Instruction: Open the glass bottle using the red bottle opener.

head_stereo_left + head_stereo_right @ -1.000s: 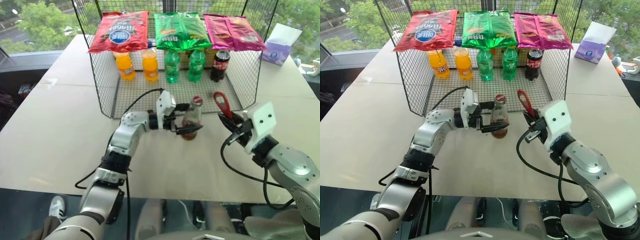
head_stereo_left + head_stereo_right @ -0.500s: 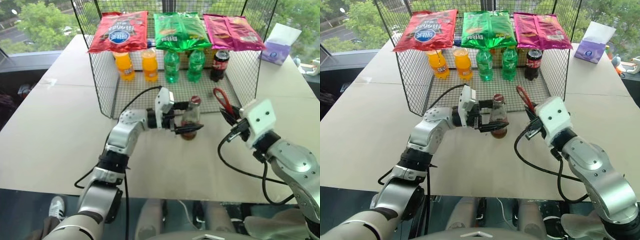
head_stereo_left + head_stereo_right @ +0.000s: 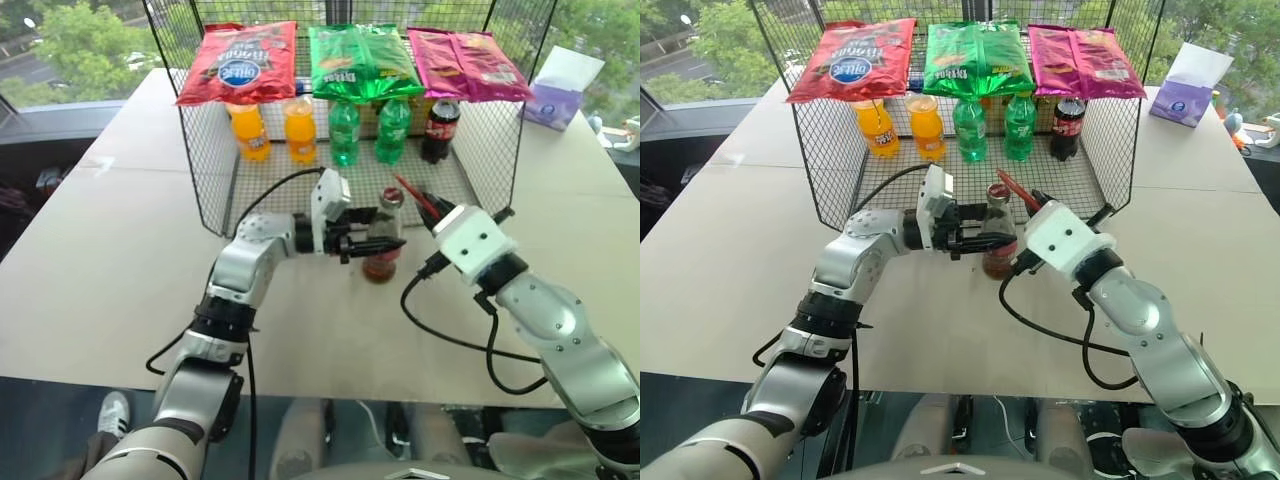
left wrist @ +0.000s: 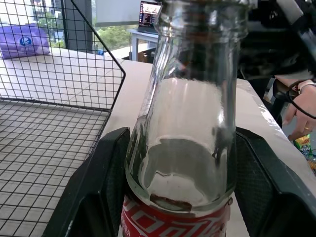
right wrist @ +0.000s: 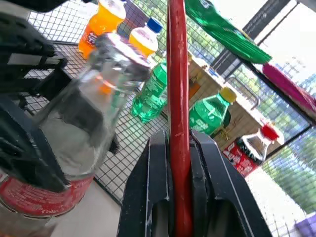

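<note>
The glass bottle (image 3: 382, 240), clear with a red label and a dark drink in its lower part, stands on the pale table (image 3: 120, 260) in front of the wire basket. My left gripper (image 3: 380, 243) reaches in from the left and is shut on its body; in the left wrist view the black fingers (image 4: 106, 187) press against both sides of the bottle (image 4: 182, 123). My right gripper (image 3: 432, 208) is shut on the red bottle opener (image 3: 411, 196), which slants up toward the bottle's cap (image 3: 392, 197). In the right wrist view the opener (image 5: 177, 89) stands edge-on just beside the bottle's top (image 5: 121, 54).
Behind the bottle is a black wire basket (image 3: 212, 170) holding orange drinks (image 3: 250, 130), green bottles (image 3: 343, 130) and a cola bottle (image 3: 440, 128), with snack bags (image 3: 240, 62) on top. A purple tissue pack (image 3: 560, 90) lies at the back right. A person's hand (image 4: 296, 116) is at the table's side.
My right gripper has swung left with the opener and rolled, bringing it from well right of the bottle up beside its cap. The left fingers have closed in on the bottle.
</note>
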You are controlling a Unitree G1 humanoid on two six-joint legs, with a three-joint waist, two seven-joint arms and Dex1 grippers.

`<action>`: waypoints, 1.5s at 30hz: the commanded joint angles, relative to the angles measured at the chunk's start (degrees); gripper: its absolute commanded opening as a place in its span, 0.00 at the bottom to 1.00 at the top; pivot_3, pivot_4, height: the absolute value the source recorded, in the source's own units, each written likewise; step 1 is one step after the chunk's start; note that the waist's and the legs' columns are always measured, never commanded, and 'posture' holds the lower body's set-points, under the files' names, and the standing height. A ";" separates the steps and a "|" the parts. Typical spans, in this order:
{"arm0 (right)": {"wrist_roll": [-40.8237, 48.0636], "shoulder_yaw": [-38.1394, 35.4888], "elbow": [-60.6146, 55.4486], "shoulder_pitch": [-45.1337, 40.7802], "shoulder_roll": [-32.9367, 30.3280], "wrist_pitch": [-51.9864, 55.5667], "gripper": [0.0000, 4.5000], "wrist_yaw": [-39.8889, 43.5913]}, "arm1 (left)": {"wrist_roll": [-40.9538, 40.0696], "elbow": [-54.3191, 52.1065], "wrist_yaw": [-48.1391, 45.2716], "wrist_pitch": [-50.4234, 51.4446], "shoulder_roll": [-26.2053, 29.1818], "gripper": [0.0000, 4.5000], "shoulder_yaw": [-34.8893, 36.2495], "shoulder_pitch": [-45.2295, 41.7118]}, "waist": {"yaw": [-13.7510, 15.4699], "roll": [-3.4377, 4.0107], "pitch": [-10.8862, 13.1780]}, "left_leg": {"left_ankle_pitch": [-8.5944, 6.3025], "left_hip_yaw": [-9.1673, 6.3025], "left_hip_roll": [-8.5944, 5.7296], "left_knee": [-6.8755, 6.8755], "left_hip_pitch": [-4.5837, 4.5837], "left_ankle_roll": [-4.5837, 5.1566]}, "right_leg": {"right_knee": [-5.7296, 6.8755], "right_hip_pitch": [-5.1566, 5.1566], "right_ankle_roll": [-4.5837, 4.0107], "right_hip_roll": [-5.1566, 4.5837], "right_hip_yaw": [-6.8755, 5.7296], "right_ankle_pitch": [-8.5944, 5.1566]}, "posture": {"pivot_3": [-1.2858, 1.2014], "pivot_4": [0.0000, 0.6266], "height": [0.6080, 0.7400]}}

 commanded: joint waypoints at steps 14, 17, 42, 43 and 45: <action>-19.16 3.49 9.52 4.61 4.53 -19.09 0.00 0.12 | -0.52 -5.08 0.17 1.14 0.37 0.56 -0.16 -2.78 | -0.05 0.00 0.00 | 0.02 0.04 0.00 0.03 0.02 -0.04 | 0.04 -0.01 0.00 0.01 0.05 0.00 | 0.52 0.24 1.00; -19.82 1.66 9.59 5.69 5.47 -19.57 0.00 0.51 | 0.77 -4.03 -0.92 -0.89 0.81 0.56 -0.75 -1.78 | -0.04 0.00 0.00 | 0.03 0.06 0.01 0.04 0.03 -0.04 | 0.06 -0.01 0.00 0.02 0.06 0.00 | 0.52 0.24 1.00; -22.25 -4.00 9.54 7.55 10.10 -21.36 0.00 3.47 | 0.95 0.23 -3.17 -5.19 0.27 0.63 0.01 -0.36 | -0.04 0.00 -0.01 | 0.01 0.13 0.03 0.35 0.11 -0.01 | 0.48 -0.02 -0.01 0.02 0.18 -0.01 | 0.52 0.24 1.00; -22.34 -4.27 9.51 7.57 10.44 -21.36 0.00 3.35 | 0.98 0.25 -3.18 -5.20 0.25 0.52 0.02 -0.38 | -0.05 0.00 -0.01 | 0.00 0.13 0.03 0.37 0.12 -0.01 | 0.51 -0.02 -0.02 0.02 0.18 -0.01 | 0.52 0.24 1.00; -22.73 -4.62 9.52 7.56 10.89 -21.52 0.00 3.31 | 1.06 0.34 -3.15 -5.23 0.13 0.51 0.02 -0.54 | -0.05 0.00 -0.01 | 0.00 0.13 0.04 0.37 0.12 -0.01 | 0.54 -0.03 -0.02 0.02 0.18 -0.01 | 0.52 0.24 1.00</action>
